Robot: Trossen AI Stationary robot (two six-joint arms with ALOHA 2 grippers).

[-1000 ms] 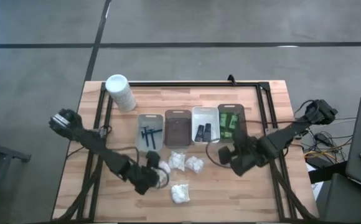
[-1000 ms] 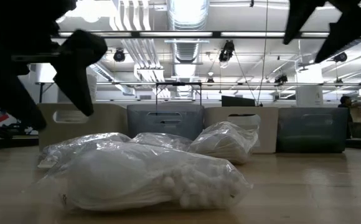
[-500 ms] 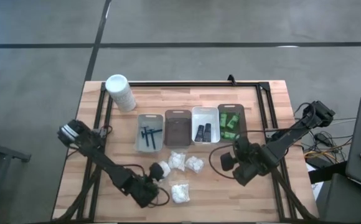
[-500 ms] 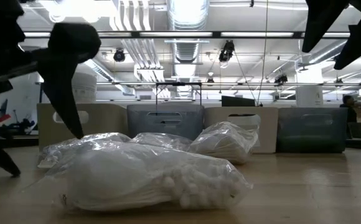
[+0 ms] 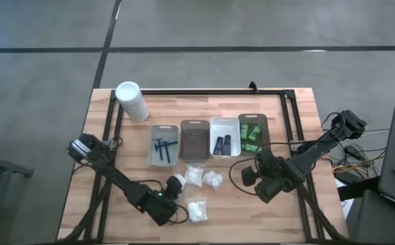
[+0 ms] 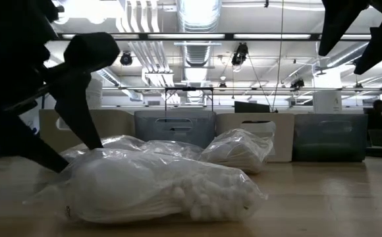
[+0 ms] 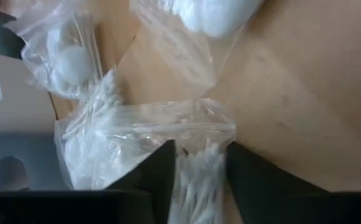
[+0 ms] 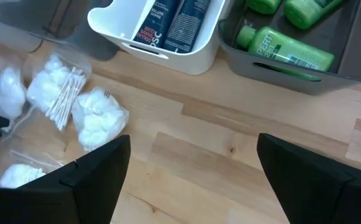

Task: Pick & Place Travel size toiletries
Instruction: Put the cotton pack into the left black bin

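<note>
- High view: the left gripper (image 5: 172, 192) is low over the wooden table (image 5: 116, 160), its fingertips lost against a white packet (image 5: 176, 182). Four packets in all: two more (image 5: 194, 175) (image 5: 213, 180) lie just beyond the claw and one (image 5: 197, 210) just beside it. Further beyond it are four trays: a grey tray (image 5: 163, 145) with dark razors, too thin to count, a brown tray (image 5: 195, 140), a white tray (image 5: 224, 137) with two black tubes, and a dark tray (image 5: 253, 132) with green bottles. A tall white container (image 5: 131, 101) stands well apart. The right gripper (image 5: 260, 178) hovers near the dark tray.
- Low view: the near packet (image 6: 158, 187) fills the front; dark fingers (image 6: 79, 99) come down at a packet behind it. Beyond is a room with ceiling ducts.
- Left wrist view: the fingers (image 7: 162, 171) are closing around a clear bag of cotton swabs (image 7: 196, 171) between them.
- Right wrist view: the fingers (image 8: 96, 171) stand wide apart with nothing between; both are cut off at the edge. Two black tubes (image 8: 174, 22) and green bottles (image 8: 283, 46) show ahead.
</note>
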